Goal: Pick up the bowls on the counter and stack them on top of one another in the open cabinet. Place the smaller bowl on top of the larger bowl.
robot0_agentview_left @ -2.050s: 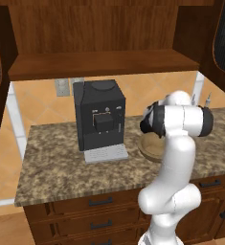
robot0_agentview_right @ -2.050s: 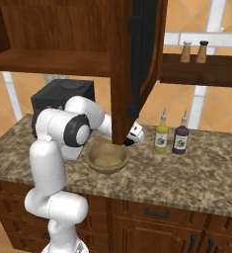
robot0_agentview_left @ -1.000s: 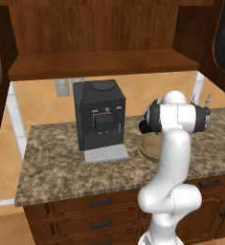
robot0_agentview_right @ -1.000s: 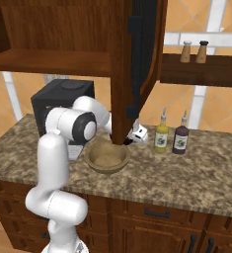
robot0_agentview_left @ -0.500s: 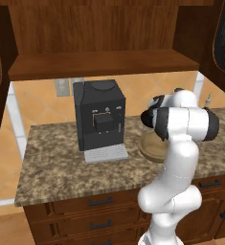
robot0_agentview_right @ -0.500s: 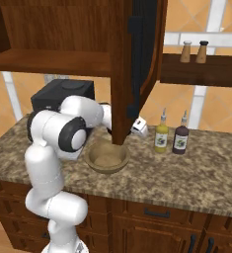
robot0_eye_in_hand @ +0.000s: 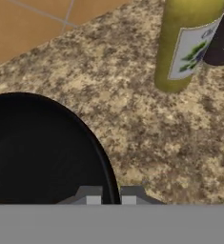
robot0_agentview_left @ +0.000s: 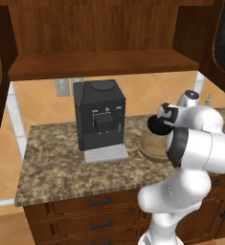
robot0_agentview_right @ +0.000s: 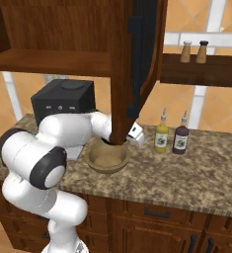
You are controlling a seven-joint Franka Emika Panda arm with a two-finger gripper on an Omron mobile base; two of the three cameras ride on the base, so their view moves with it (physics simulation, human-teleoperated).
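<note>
Nearest the onlooker, the gripper (robot0_eye_in_hand: 111, 194) has its two fingertips set close together with the thin rim of the smaller bowl (robot0_eye_in_hand: 35, 152) between them; the fingers appear clenched on that rim, one inside the glossy black wall and one outside. In the left base view the smaller bowl (robot0_agentview_left: 158, 125) is held up at the end of the wrist, clear of the counter (robot0_agentview_left: 61, 165) and just above the far edge of the larger bowl (robot0_agentview_left: 152, 146).

The larger bowl (robot0_agentview_right: 106, 157), wide, shallow and tan, rests on the counter (robot0_agentview_right: 196, 173) just below and beside the hand, not yet moved to the open cabinet (robot0_agentview_left: 99, 64). A hanging cabinet door (robot0_agentview_right: 135, 69) stands directly in front of the hand in the right base view and hides the grasp there.

Beyond the bowl, on the granite, stand a yellow-green bottle (robot0_eye_in_hand: 187, 43) and a dark bottle (robot0_eye_in_hand: 223, 38), near each other and well apart from the larger bowl. A black coffee machine (robot0_agentview_left: 100, 119) sits to the other side.

Judgement on the step in hand: since the small bowl must finish on top, the order of placing matters. The lift calls for a level wrist, because a rim pinch lets a bowl swing. The path up to the shelf should pass clear of the door's lower edge and the bottles, and the grip should not loosen until the bowl's base rests flat.
</note>
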